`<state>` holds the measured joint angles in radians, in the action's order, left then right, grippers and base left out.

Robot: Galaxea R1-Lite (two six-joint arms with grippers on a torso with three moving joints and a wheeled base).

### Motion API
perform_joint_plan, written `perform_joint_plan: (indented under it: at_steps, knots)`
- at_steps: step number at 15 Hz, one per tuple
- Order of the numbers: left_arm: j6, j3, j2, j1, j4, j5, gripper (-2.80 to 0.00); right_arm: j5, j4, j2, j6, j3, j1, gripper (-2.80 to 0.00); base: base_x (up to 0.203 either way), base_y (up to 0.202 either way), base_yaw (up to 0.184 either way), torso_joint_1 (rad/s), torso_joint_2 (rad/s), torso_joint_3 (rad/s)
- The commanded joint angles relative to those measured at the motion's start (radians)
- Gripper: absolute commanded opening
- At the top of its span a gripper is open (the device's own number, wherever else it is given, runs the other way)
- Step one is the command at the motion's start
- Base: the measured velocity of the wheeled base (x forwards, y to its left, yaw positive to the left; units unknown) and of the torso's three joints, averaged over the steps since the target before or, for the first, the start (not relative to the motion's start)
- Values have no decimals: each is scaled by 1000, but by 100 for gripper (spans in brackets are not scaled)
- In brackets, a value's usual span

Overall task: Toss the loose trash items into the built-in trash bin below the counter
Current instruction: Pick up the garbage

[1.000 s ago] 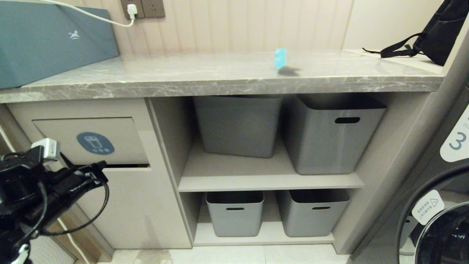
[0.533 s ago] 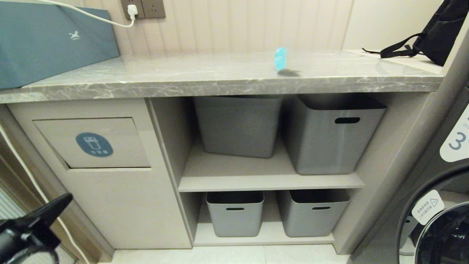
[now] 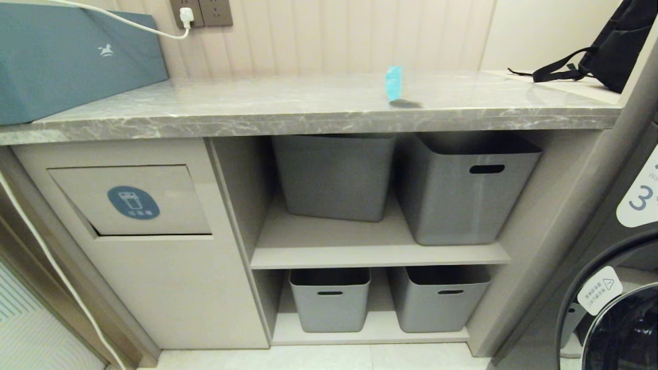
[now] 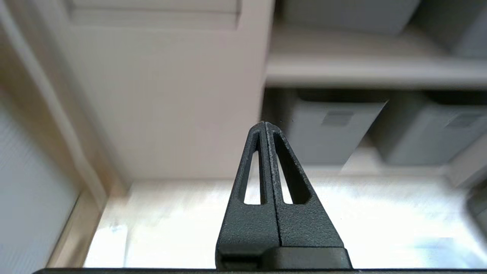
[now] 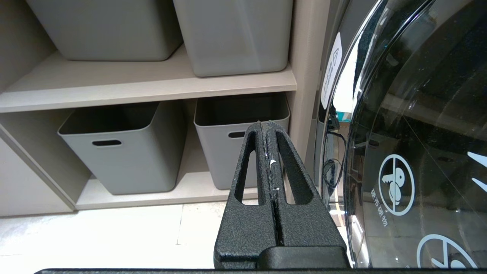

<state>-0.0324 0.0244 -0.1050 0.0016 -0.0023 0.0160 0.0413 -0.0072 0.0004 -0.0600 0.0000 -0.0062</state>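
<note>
- Step in hand: between drops; flap (image 3: 128, 200) closed.
- Left gripper (image 4: 265, 127), right gripper (image 5: 265, 127): low, jaws pressed together, empty.
- Next: fetch blue scrap (image 3: 394, 83) from counter (image 3: 257, 108), near the front edge.

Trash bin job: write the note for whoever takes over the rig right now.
Left gripper: shut, empty, low in front of the cabinet, out of the head view.
Right gripper: shut, empty, parked low by the washing machine.
Built-in trash bin: flap closed.
One cyan-blue scrap stands near the counter front edge, above the upper grey tubs.
No other scraps in view; whether any are in the bin cannot be seen.
Left: pick that scrap, push the flap, drop it in.
</note>
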Motion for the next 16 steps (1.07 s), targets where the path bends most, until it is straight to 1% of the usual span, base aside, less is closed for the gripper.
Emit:
perform_joint_plan:
  at_steps: [1,2,12,16]
  knots:
    - [16,-23,103,3,-4,-12,-280,0,0,1,0,2,0,-280,0,0,0,0,0,0]
    - [40,-26,103,3,-1,-12,-280,0,0,1,0,2,0,-280,0,0,0,0,0,0]
    - [35,-26,104,3,-1,-13,-280,0,0,1,-1,2,0,-280,0,0,0,2,-7,-2]
    - [37,-26,104,3,-1,-11,-280,0,0,1,-1,2,0,-280,0,0,0,69,-254,-247]
